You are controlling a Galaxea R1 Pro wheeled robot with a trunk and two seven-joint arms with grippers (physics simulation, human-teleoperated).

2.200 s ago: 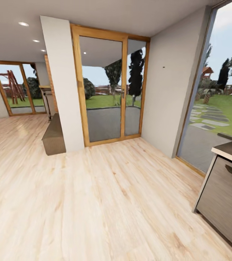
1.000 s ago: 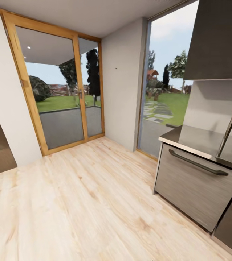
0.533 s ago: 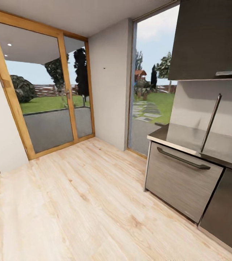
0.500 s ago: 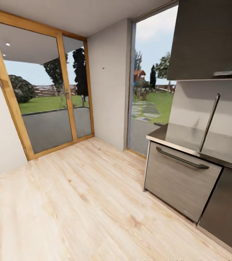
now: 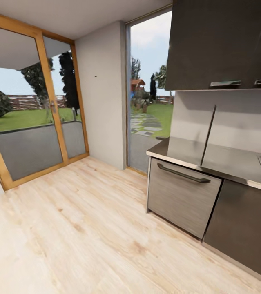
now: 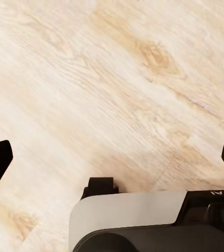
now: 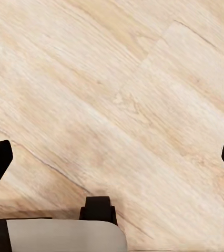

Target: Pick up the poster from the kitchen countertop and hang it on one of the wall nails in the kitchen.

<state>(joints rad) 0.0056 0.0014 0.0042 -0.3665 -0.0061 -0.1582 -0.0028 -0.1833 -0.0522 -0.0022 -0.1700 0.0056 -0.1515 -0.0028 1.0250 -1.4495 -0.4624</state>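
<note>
The worktop [image 5: 228,161] sits at three o'clock, and a tiny nail [image 5: 95,76] at eleven. Both grippers [image 6: 112,157] [image 7: 112,157] hang wide apart over the wood floor [image 5: 85,228], holding nothing.

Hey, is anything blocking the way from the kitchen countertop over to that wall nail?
Nothing visible does: only wooden floor lies between the countertop and the wall holding the nail.

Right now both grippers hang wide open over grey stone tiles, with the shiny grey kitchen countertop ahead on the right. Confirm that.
Wrong floor. The open left gripper and open right gripper hang over pale wooden floorboards, as both wrist views show. The shiny grey kitchen countertop is ahead on the right in the head view.
</note>
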